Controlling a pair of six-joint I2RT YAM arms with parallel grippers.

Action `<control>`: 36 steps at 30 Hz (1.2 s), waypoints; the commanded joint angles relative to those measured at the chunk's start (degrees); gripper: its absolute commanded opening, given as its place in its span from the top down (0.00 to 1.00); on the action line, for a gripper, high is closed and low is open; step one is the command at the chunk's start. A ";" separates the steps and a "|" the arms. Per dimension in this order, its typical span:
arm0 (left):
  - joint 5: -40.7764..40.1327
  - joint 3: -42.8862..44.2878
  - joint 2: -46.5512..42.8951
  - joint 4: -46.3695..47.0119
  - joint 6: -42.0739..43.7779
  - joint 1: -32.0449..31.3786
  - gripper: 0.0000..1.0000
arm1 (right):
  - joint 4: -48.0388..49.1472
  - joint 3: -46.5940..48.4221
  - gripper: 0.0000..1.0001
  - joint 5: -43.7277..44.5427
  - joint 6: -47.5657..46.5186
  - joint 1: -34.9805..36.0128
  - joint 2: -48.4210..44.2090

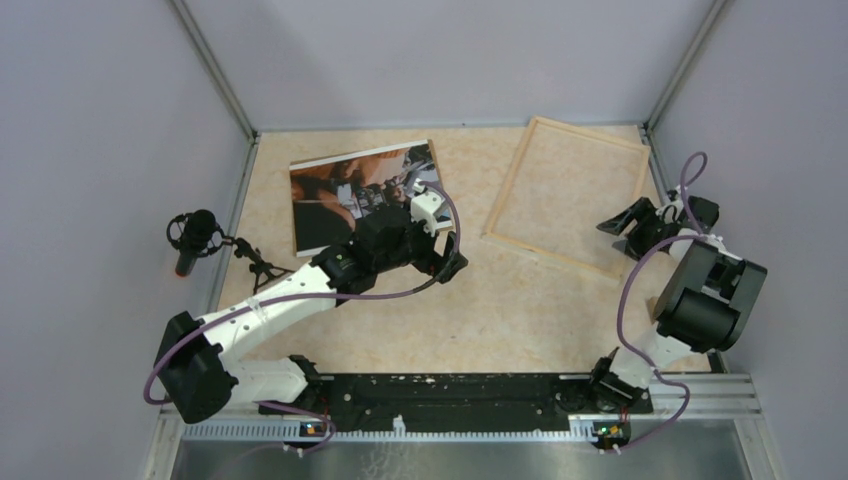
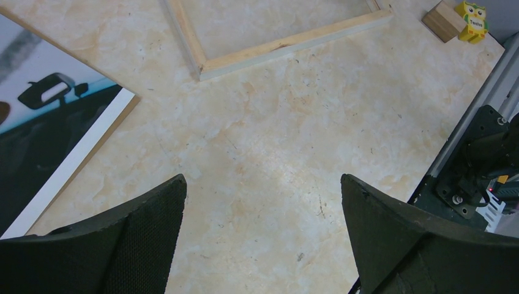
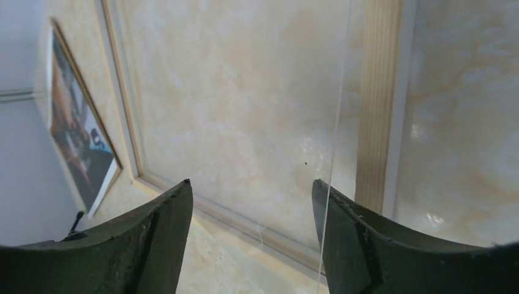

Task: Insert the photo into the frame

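The left gripper's [image 2: 263, 184] dark fingers [image 2: 144, 236] filled the bottom of its wrist view, spread wide with nothing between them, above bare marbled table [image 2: 269, 141]. Beyond them, the photo [image 2: 49, 135] lay face up at the left, a brown edge showing under its white border, and a corner of the frame [image 2: 287, 43] lay further off; a small wooden block [image 2: 444, 21] and a yellow owl figure [image 2: 471, 21] stood near the table's edge.

The right gripper's [image 3: 251, 184] jaws also stood apart, holding nothing, low over the frame's right side. From above, the photo [image 1: 350, 190] and frame [image 1: 508, 190] lay flat and well apart at the far side of the table. A microphone [image 1: 195, 235] stood at the left.
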 commanded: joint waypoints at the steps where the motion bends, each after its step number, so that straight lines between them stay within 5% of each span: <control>1: 0.90 0.09 -0.34 2.34 0.34 -0.24 0.02 | -9.79 3.68 0.28 12.79 -3.10 1.38 -5.52; 10: 1.21 -0.08 -1.34 2.01 0.12 -0.24 0.02 | -17.71 3.69 0.11 25.85 -2.64 3.93 -8.65; 14: 1.59 -0.16 -1.59 1.98 0.01 -0.28 0.02 | -21.07 5.37 0.11 31.00 -4.38 4.95 -11.57; 25: 0.20 -0.43 -1.18 2.32 -0.14 -0.18 0.02 | -9.88 9.16 0.25 25.22 -1.04 5.52 -6.57; 36: 2.87 15.66 21.64 4.38 -12.49 1.46 0.02 | -8.79 12.94 0.19 31.17 2.10 5.51 1.89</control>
